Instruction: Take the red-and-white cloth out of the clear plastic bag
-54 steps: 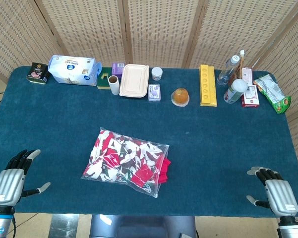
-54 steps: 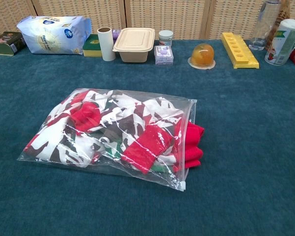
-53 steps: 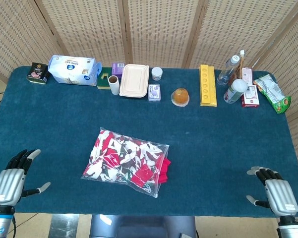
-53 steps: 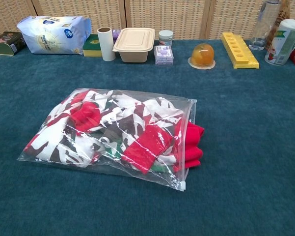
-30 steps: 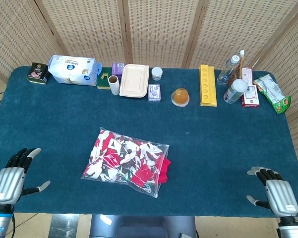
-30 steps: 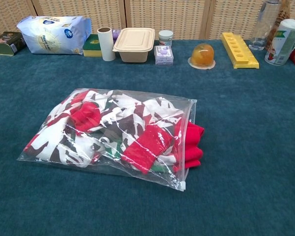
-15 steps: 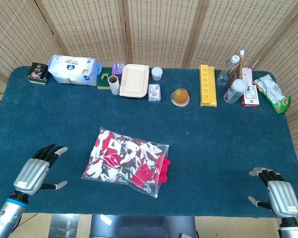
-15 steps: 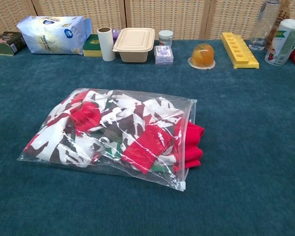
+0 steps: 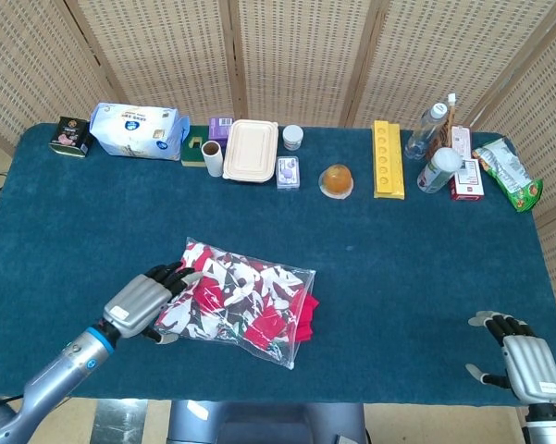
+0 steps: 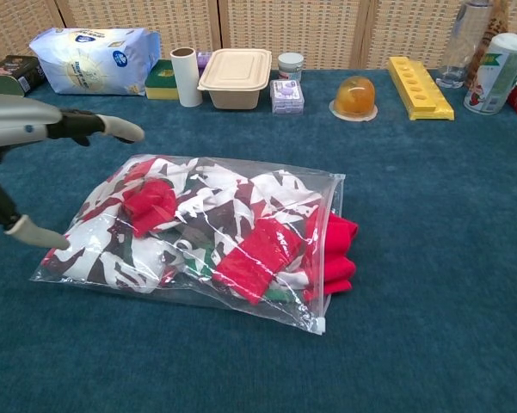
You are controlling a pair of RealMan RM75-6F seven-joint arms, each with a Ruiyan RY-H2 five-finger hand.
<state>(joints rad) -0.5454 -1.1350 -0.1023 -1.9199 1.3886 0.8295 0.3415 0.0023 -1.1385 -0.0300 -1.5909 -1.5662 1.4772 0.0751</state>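
Over the clear plastic bag's left end, the left robot hand hovers spread, holding nothing.

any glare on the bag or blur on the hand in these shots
Chest view: pale sheen streaks on the clear plastic bag, cloth still readable; the left hand looks soft at the frame edge. Head view: even light, sharp, faint glare on the bag, left hand crisp.

Tabletop, blue carpet-like cover. Clear plastic bag lies flat near front centre. Along the far edge: blue packet, beige lidded box, yellow tray, bottle, green snack bag.
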